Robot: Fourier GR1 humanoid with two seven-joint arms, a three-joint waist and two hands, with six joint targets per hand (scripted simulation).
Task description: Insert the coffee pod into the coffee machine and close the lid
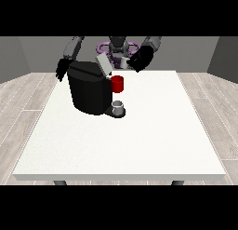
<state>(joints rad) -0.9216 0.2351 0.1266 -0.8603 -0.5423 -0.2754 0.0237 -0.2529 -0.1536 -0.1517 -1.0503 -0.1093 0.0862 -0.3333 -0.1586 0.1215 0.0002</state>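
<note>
Front view: white table (139, 145) seen across its near edge, robot (118, 46) small at the far side. Black machine (88, 87) standing on the table's far-left part, lid (104, 64) raised and tilted up toward the robot. Red thing at the machine (118, 84) on its right face, just under the lid. Small grey thing (118, 105) sitting on the machine's dark base (115, 112), below the red thing; cannot tell whether it is the pod. No other grey item plainly visible on the tabletop.

Hand at the view's right (141, 59) held above the table's far edge, just right of the lid's upper end and above the red thing; looks bunched, but finger state cannot be told, nor whether anything is held. Hand at the view's left (61, 70) hanging beside the machine's upper left corner, near it, contact unclear; finger state cannot be told there either.
</note>
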